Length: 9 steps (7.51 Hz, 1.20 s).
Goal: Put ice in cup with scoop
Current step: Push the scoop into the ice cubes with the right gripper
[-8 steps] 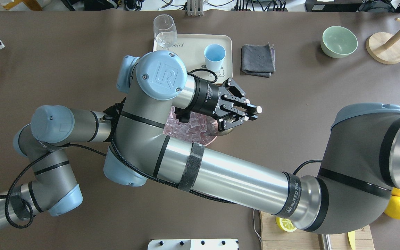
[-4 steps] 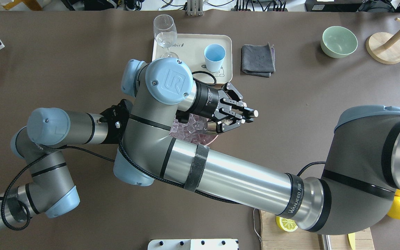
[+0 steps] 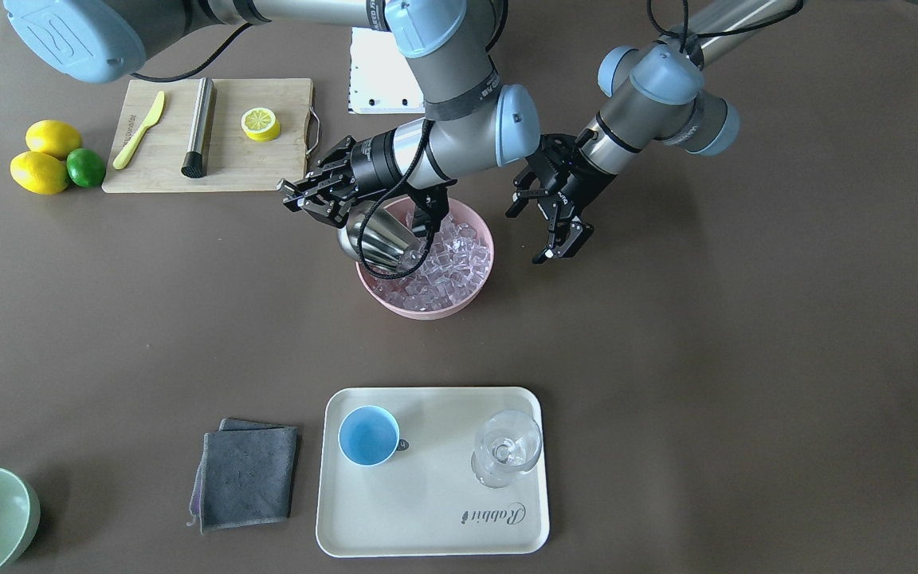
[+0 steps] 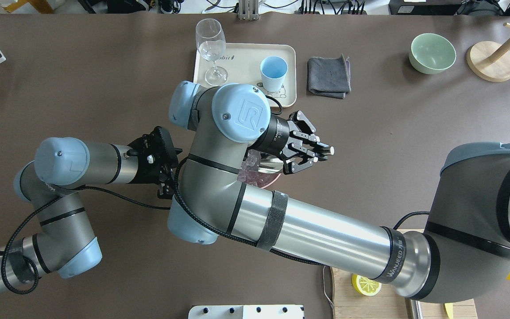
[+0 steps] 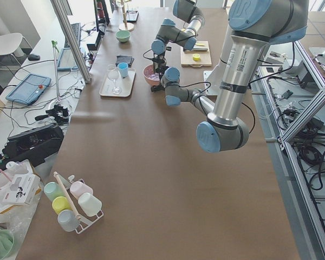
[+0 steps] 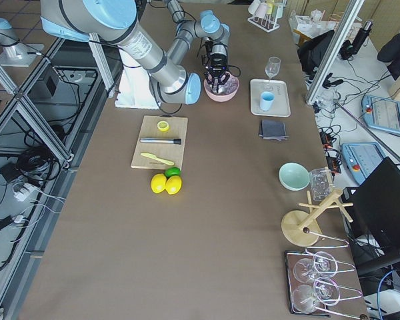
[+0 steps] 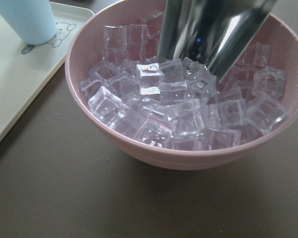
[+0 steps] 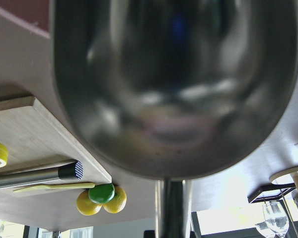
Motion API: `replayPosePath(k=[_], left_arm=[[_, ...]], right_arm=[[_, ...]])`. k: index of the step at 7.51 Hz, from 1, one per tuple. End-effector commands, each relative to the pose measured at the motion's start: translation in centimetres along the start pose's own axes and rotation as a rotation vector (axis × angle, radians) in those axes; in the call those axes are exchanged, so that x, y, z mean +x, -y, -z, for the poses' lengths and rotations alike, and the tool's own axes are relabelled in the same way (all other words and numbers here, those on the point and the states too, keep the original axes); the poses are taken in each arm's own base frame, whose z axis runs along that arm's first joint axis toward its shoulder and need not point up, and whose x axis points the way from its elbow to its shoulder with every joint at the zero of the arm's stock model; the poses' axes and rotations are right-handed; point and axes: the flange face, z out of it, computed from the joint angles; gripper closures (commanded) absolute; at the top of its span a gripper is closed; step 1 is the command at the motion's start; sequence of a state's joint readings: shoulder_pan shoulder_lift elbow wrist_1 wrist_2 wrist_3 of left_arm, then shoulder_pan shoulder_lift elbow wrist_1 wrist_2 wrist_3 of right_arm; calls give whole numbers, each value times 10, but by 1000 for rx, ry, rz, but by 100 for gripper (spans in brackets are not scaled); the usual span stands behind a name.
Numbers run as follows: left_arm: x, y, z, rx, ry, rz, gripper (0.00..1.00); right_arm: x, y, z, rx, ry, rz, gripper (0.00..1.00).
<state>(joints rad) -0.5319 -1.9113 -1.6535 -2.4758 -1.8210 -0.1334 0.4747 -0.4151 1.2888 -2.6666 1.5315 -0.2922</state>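
Since the right gripper (image 3: 307, 199) was clamped tight on the handle of the scoop (image 3: 373, 233), that was clearly the arm doing the work. The cup (image 3: 369, 435) sat well out ahead of that hand, past the bowl and away from the robot's base. It stood upright on the tray (image 3: 427, 514) and looked empty.

The scoop's long axis ran out from the fingers and sloped down into the pink bowl (image 3: 419, 312). Its mouth end was low, with the lip touching the ice (image 3: 457, 265) just below and in front of the hand. The left wrist view showed it standing pretty steep against the cubes. Whether any cubes were in the trough, nobody could tell from these views.

On the bowl's other side the left gripper (image 3: 561, 239) hung with its jaws apart, holding nothing, near the rim but clear of it.

Best guess: the next bit was a dig and level-out, then a carry forward over the bowl to the cup. A steep trough would probably dump cubes on the way.
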Motion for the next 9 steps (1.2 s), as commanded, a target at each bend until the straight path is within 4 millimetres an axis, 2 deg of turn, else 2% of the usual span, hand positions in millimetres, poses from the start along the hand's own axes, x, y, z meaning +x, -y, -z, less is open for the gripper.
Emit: replayPosePath(k=[1, 5, 7, 9], left_arm=[[0, 1, 0, -2, -2, 0, 2], [1, 0, 0, -1, -5, 0, 2], [0, 0, 0, -1, 4, 0, 2], [0, 0, 0, 0, 7, 0, 2]], right_arm=[[-2, 1, 13, 34, 14, -1, 100], [1, 20, -9, 71, 9, -17, 100], [0, 19, -13, 75, 7, -8, 100], [-4, 6, -16, 114, -3, 0, 100]])
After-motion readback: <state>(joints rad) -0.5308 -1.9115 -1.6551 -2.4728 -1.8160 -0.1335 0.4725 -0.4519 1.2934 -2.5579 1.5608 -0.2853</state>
